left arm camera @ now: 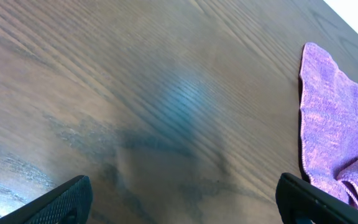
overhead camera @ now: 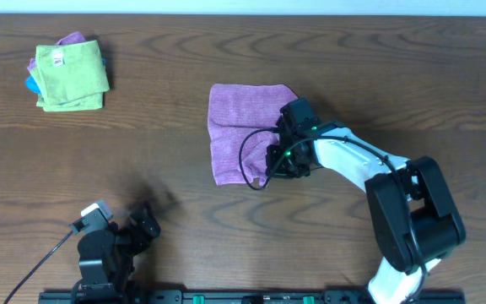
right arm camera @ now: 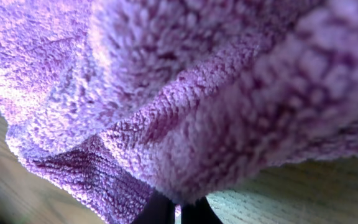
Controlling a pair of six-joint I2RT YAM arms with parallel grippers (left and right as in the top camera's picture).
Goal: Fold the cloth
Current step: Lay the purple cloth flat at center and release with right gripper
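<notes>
Overhead, your left gripper (overhead camera: 146,221) sits nearest, at about 7 o'clock on the table (overhead camera: 395,76), over bare wood. The left wrist view shows its fingers (left arm camera: 61,200) spread wide and touching nothing. Toward the centre, your right gripper (overhead camera: 278,156) is down on the 3 o'clock edge of the cloth (overhead camera: 239,127), which lies rumpled just past the table's middle with a crease across it. In the right wrist view, the dark fingertips (right arm camera: 159,213) are pressed nearly together, pinching a hem of the lilac terry. Farthest, at 10 o'clock, a folded lime-green cloth (overhead camera: 72,74) tops a small pile, well apart.
</notes>
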